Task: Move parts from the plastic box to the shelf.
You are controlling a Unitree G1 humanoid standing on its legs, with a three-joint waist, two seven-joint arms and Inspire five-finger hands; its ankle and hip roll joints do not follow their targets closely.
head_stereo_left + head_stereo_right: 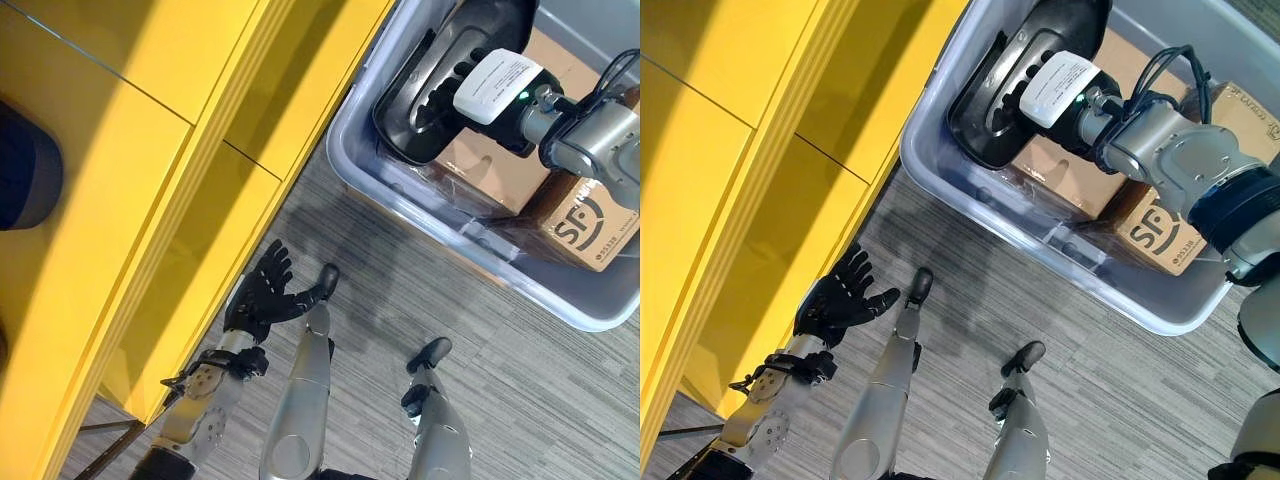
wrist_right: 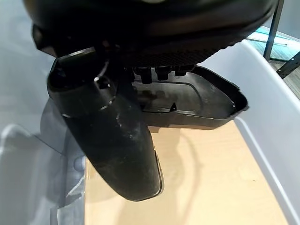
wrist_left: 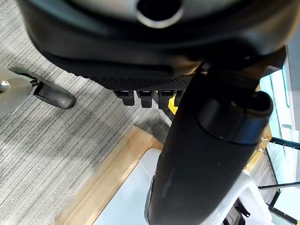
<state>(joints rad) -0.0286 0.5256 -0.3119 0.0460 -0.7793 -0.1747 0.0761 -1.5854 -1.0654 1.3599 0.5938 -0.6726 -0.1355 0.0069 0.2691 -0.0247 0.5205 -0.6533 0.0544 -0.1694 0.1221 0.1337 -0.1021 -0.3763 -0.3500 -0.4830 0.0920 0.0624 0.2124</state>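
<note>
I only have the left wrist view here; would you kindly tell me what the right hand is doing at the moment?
Observer: The right hand is inside the plastic box, its fingers reaching into a black moulded part.
Operator: Thank you. Is anything else in that box?
Observer: Yes, cardboard boxes lie under and beside the part.
Operator: And where is my left hand relative to the shelf?
Observer: The left hand is open, fingers spread, holding nothing, over the grey carpet right beside the yellow shelf.
</note>
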